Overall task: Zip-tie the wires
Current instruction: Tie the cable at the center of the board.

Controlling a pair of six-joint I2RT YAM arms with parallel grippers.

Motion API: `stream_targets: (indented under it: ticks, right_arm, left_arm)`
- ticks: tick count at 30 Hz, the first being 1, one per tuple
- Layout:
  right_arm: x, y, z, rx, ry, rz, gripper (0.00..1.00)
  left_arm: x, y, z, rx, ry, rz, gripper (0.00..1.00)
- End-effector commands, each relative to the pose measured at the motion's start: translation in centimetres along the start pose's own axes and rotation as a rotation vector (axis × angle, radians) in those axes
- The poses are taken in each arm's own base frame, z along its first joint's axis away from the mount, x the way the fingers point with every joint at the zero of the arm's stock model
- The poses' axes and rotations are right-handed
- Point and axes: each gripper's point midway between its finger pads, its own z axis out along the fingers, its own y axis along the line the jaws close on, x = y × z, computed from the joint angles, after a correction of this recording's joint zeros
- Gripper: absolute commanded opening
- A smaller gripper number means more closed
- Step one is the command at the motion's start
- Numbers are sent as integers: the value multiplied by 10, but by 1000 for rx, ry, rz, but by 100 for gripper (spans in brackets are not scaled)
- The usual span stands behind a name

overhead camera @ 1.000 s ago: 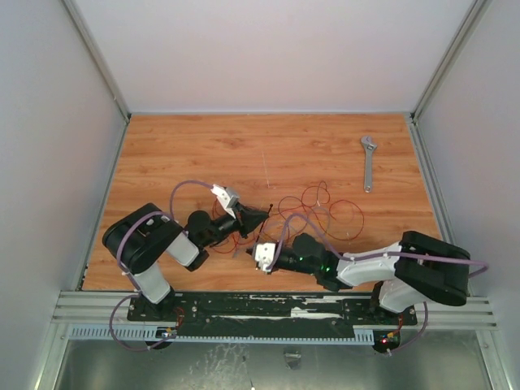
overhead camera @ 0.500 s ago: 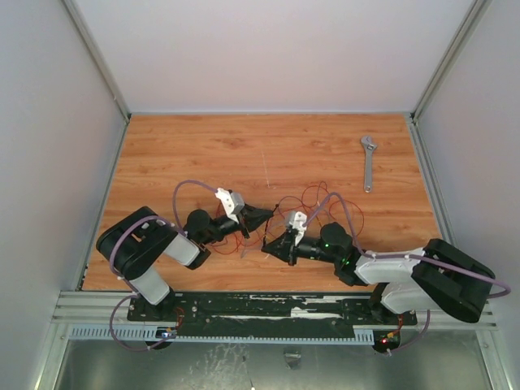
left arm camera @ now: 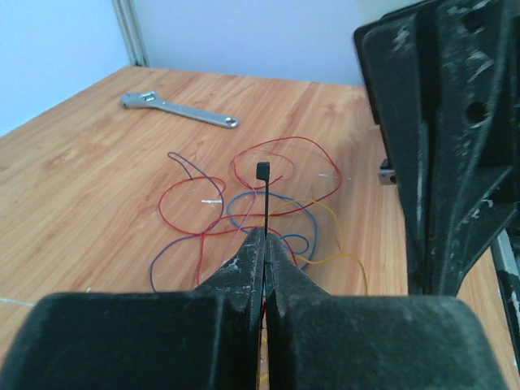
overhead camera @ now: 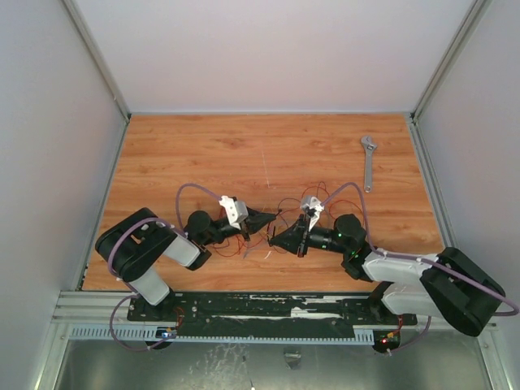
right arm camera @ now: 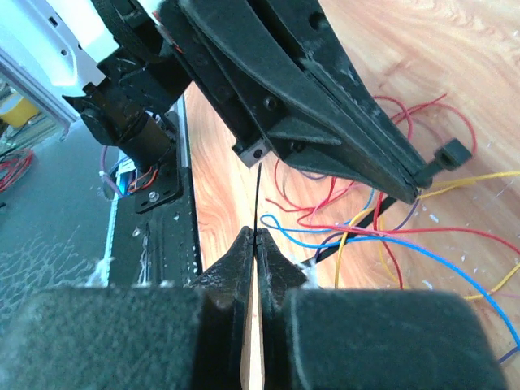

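Note:
The wires (overhead camera: 325, 207) lie in a loose red tangle at mid-table. In the left wrist view they show red, blue and yellow (left arm camera: 244, 199). My left gripper (overhead camera: 272, 218) is shut on the black zip tie (left arm camera: 262, 199), whose square head stands just above the closed fingertips. My right gripper (overhead camera: 274, 238) faces it from the right, tips nearly touching. In the right wrist view it (right arm camera: 257, 236) is shut on a thin black strip (right arm camera: 258, 199), the zip tie's other end. The head (right arm camera: 452, 154) shows at the left gripper's tip, and the wires (right arm camera: 382, 236) cross over a part of the strip.
A silver adjustable wrench (overhead camera: 368, 162) lies at the far right of the wooden table (overhead camera: 187, 154); it also shows in the left wrist view (left arm camera: 179, 110). Grey walls close the left, back and right. The arms' base rail (overhead camera: 276, 307) runs along the near edge.
My right arm has swung its wrist away from the near edge and to the right, bringing its gripper up to the left gripper's tip. The left gripper has shifted slightly right.

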Motion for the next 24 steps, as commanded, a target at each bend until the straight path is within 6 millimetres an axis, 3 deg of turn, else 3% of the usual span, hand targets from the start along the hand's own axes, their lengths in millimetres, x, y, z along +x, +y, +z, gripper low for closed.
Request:
stream_targets:
  ticks: [1, 14, 24]
  right_arm:
    - [13, 4, -4, -63, 57, 95, 0]
    - [11, -12, -9, -33, 104, 86, 0]
    - [7, -21, -15, -71, 136, 78, 0]
  left_arm:
    - [-83, -10, -1, 37, -302, 282, 0]
    - [-77, -16, -8, 56, -285, 382, 0]
    - [-90, -4, -4, 8, -314, 577, 0]
